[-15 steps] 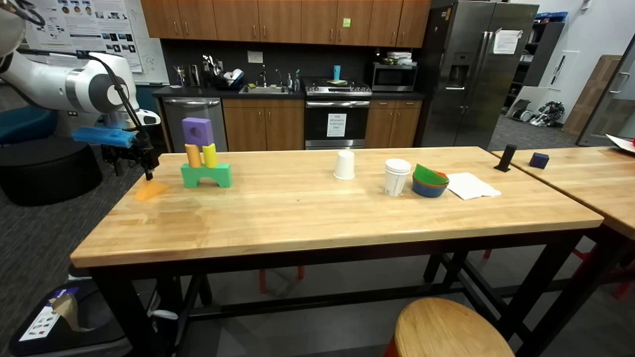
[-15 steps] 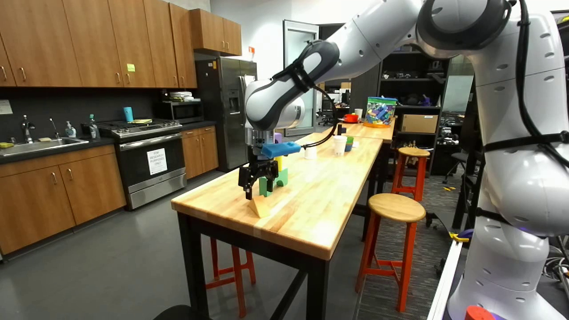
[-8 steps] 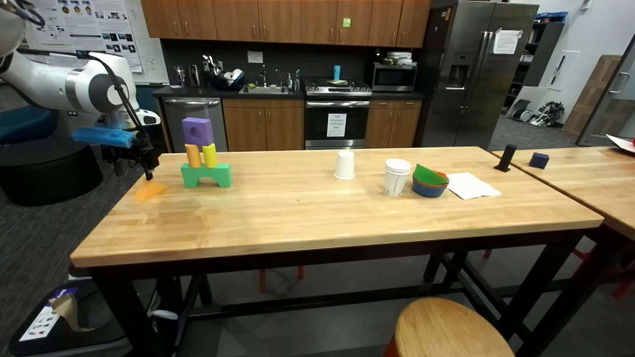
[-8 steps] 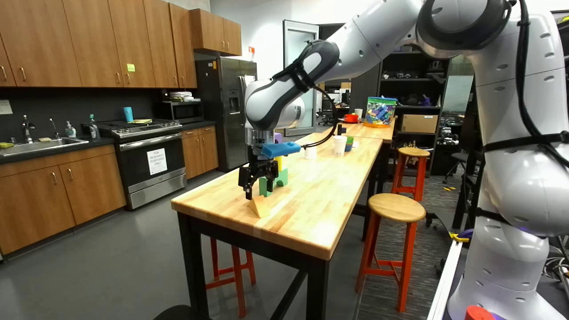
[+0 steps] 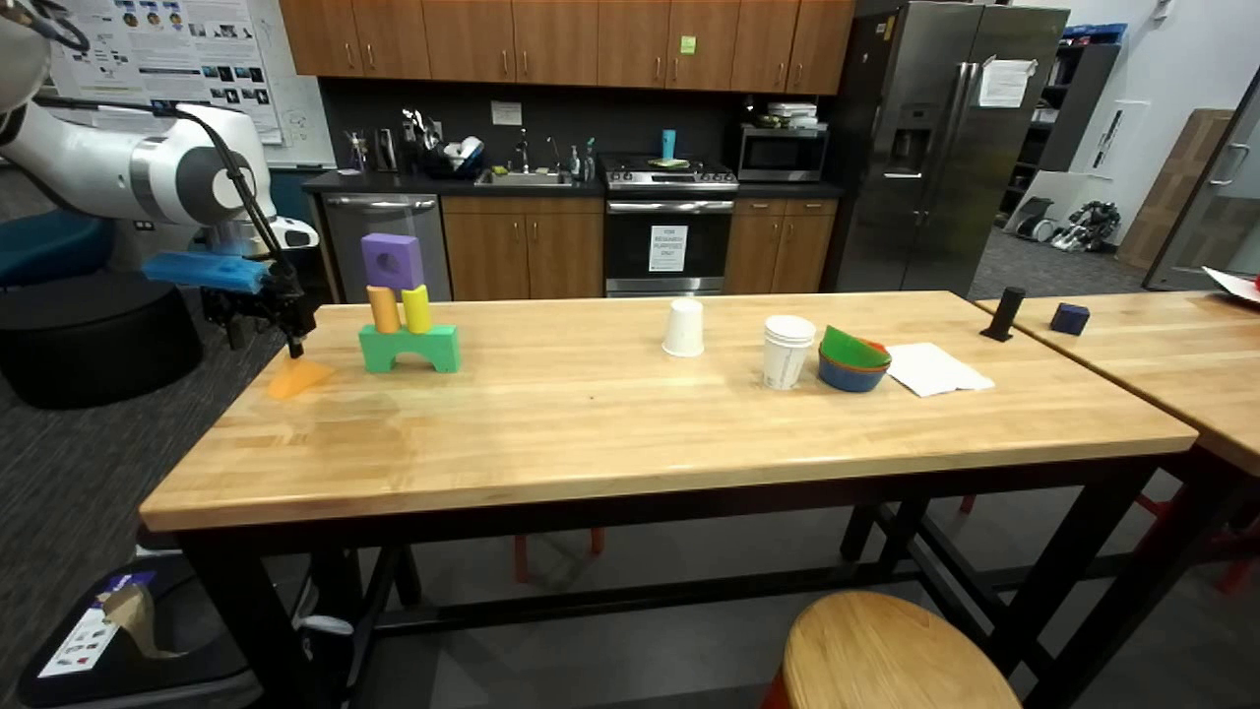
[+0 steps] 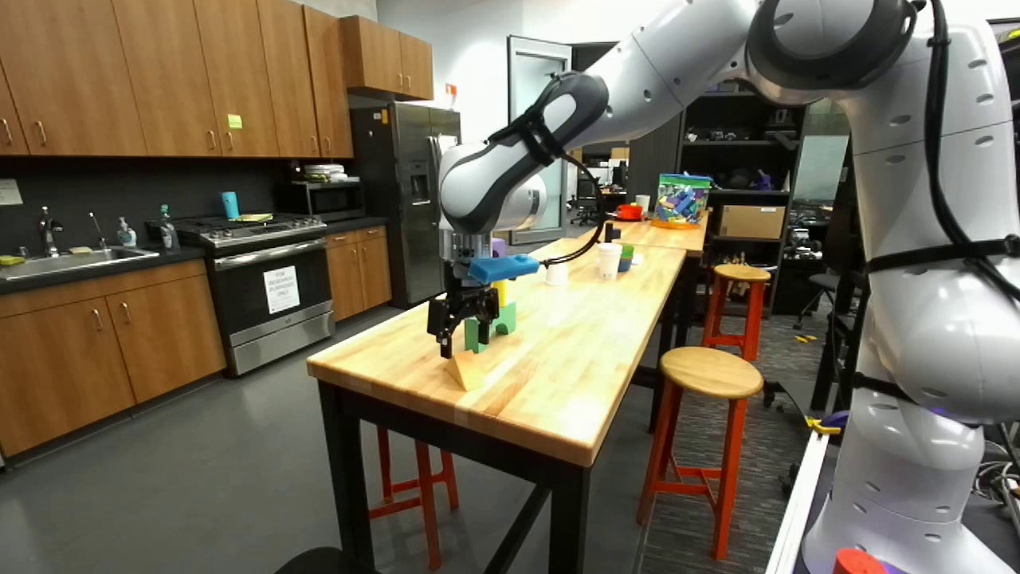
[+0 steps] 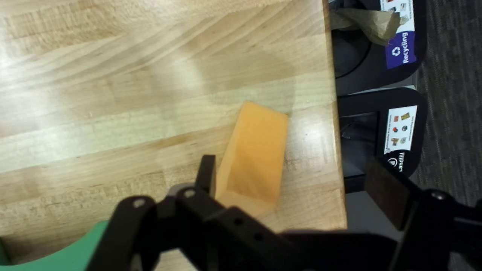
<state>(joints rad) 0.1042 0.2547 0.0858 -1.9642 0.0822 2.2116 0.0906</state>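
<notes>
An orange wedge block (image 5: 298,378) lies on the table near its end; it also shows in an exterior view (image 6: 466,371) and in the wrist view (image 7: 260,143). My gripper (image 6: 464,341) is open, just above the wedge. In the wrist view the gripper (image 7: 297,184) has its jaws wide apart; one finger (image 7: 206,171) stands close beside the wedge, and whether it touches is unclear. The other finger is out past the table edge. Nothing is held. Beside it stands a green arch (image 5: 410,345) bearing an orange cylinder (image 5: 384,309), a yellow cylinder (image 5: 417,309) and a purple block (image 5: 373,261).
An upside-down white cup (image 5: 683,328), stacked cups (image 5: 785,353), nested bowls (image 5: 852,361) and white paper (image 5: 935,369) stand farther along the table. The table edge (image 7: 337,150) runs close to the wedge, with bins (image 7: 380,81) below it. A stool (image 5: 891,655) stands beside the table.
</notes>
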